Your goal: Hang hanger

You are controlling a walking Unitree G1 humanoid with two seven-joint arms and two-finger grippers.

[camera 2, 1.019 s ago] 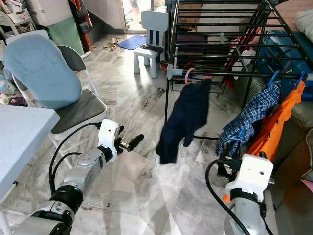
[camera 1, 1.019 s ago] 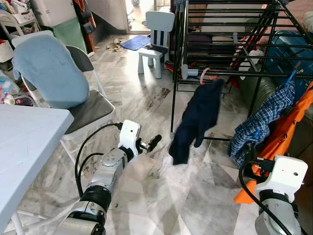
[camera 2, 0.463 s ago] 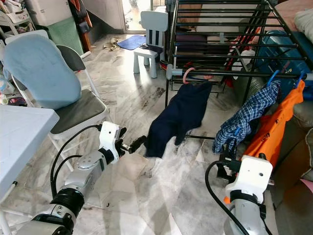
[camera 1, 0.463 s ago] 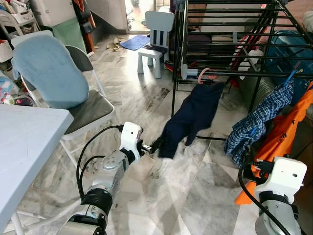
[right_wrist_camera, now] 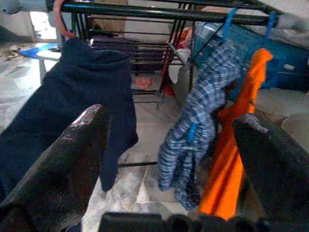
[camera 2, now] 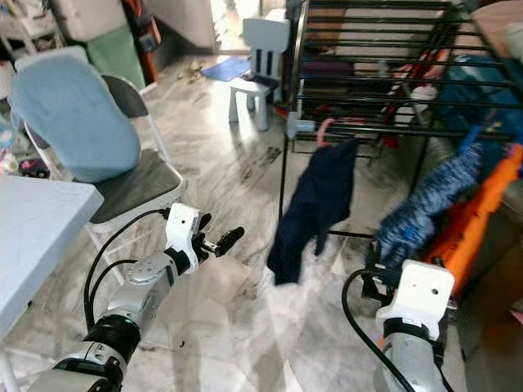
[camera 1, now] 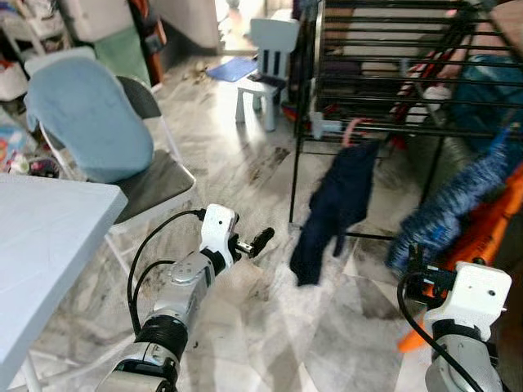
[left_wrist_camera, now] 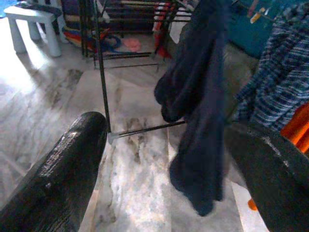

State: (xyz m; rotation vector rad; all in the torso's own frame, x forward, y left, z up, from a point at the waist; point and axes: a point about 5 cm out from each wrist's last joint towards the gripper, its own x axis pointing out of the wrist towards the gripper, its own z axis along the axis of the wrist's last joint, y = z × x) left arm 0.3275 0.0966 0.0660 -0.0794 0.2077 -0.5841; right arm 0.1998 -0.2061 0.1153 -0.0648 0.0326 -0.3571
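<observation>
The left arm reaches forward and low over the marble floor (camera 1: pixel 245 163), its elbow bent and its forearm angled up toward the drying rack (camera 1: pixel 392 49). The left hand (camera 1: pixel 260 241) points at the dark blue garment (camera 1: pixel 335 208) but stops just short of it, not touching. In the left wrist view its two black fingers (left_wrist_camera: pixel 63 174) stand wide apart with nothing between them.

The dark blue garment hangs on a pink hanger (camera 1: pixel 353 129), whose hook is over the front bar of the drying rack near its left corner. The cloth droops down and looks blurred. Further right on the same bar hang a blue checked shirt (right_wrist_camera: pixel 198 116) and an orange garment (right_wrist_camera: pixel 231 145), each on a blue hanger.

The right arm is held low at the right, its hand (right_wrist_camera: pixel 178 145) facing the hanging clothes with fingers spread wide and empty.

To the left stand a white table (camera 1: pixel 41 237) and a folding chair (camera 1: pixel 151 184) with a light blue cloth (camera 1: pixel 86 118) draped over its back.
</observation>
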